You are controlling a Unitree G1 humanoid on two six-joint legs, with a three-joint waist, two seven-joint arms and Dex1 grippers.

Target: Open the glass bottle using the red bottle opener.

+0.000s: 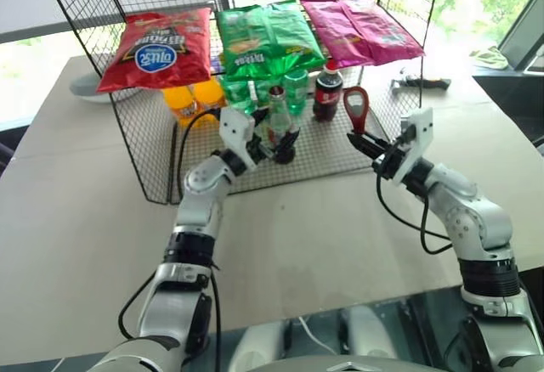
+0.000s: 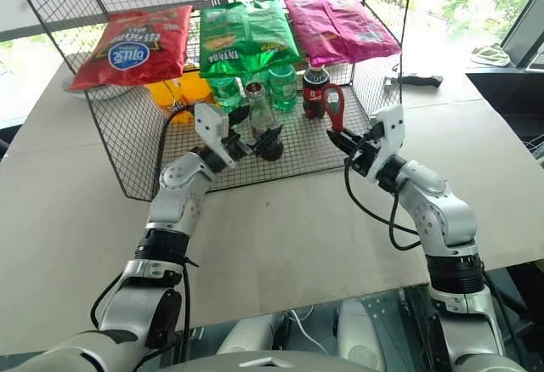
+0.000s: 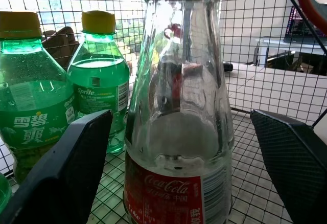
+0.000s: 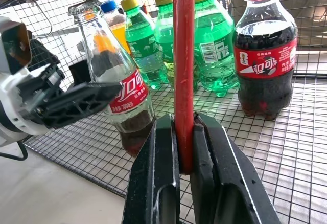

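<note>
Both arms are reaching forward over the tan table (image 1: 76, 219) toward the wire rack (image 1: 144, 147). L gripper (image 1: 259, 141) is sitting at the rack's front edge w/ its fingers (image 3: 66, 168) spread wide, one on each side of the glass bottle (image 1: 279, 121) and apart from it, so the glass is standing between them ungrasped; in the left wrist view there is clear space between each finger and the bottle wall. That bottle is standing upright on the rack's mesh floor, dark liquid low in it, red label band around the body; whether the cap is on top is hard to tell from the head views.

R gripper (image 1: 357, 140) is hovering at the rack's front right part, fingers (image 4: 153, 178) clenched on the handle of the red bottle opener (image 1: 356, 109), which is pointing up w/ its ring head on top. Opener and glass bottle are apart, w/ the plastic cola bottle (image 1: 327, 90) standing behind the gap between them.

Green bottles (image 1: 296, 87) and orange bottles (image 1: 191, 98) are standing farther back. Chip bags in red (image 1: 157, 47), green (image 1: 265, 39) and pink (image 1: 361, 29) are lying on the rack's top.
</note>
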